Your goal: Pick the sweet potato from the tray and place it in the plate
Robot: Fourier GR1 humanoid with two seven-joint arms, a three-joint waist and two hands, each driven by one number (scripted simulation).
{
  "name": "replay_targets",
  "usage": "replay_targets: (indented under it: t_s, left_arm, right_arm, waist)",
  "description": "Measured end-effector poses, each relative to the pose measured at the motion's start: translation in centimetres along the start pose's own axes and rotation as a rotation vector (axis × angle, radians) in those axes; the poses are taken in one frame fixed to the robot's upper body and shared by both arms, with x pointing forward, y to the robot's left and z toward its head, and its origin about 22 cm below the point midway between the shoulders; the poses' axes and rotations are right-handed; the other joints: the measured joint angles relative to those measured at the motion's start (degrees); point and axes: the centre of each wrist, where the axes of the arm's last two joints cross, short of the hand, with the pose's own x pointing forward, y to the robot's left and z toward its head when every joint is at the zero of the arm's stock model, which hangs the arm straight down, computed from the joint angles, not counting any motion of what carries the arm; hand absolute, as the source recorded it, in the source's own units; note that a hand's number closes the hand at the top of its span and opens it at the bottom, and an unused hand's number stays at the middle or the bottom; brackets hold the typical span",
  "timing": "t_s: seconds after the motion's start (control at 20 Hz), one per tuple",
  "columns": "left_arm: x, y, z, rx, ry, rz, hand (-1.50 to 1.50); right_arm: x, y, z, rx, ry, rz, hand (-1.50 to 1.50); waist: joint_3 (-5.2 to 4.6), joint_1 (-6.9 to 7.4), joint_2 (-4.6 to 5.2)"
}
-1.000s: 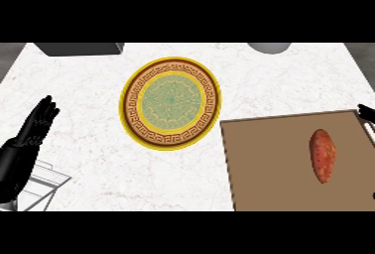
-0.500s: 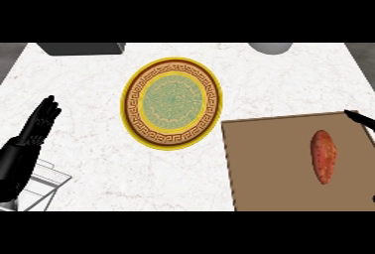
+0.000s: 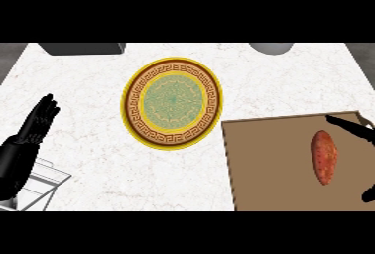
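An orange-red sweet potato (image 3: 324, 157) lies lengthwise on the brown tray (image 3: 271, 163) at the right of the counter. The round plate (image 3: 171, 102), with a yellow rim and green patterned middle, sits left of the tray's far corner with nothing on it. My right hand (image 3: 353, 128) shows at the right edge over the tray, its straight fingers just above and right of the potato, apart from it; another dark bit of it shows lower at the edge. My left hand (image 3: 38, 124) rests open at the left edge, fingers up.
A dark grey box (image 3: 82, 48) stands at the counter's far left and a grey rounded object (image 3: 271, 47) at the far right. A white wire-like rack (image 3: 40, 186) shows under my left forearm. Bare marble lies between plate and front edge.
My right hand has come further in from the right edge over the tray, nearer the sweet potato. The left hand, plate and potato have not moved.
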Motion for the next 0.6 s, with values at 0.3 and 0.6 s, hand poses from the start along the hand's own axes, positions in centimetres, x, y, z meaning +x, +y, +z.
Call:
replay_targets:
  t_s: [0.3, 0.6]
  left_arm:
    - [0.0, -0.1, 0.1, 0.005, 0.0, 0.001, 0.0]
    - [0.1, 0.1, 0.0, 0.012, 0.008, -0.001, 0.0]
  right_arm:
    - [0.5, 0.4, -1.4, 0.022, 0.034, 0.035, -1.5]
    - [0.8, 1.2, -3.0, 0.022, 0.049, 0.058, -1.5]
  waist:
    - [0.02, -0.02, -0.14]
    - [0.01, 0.04, -0.16]
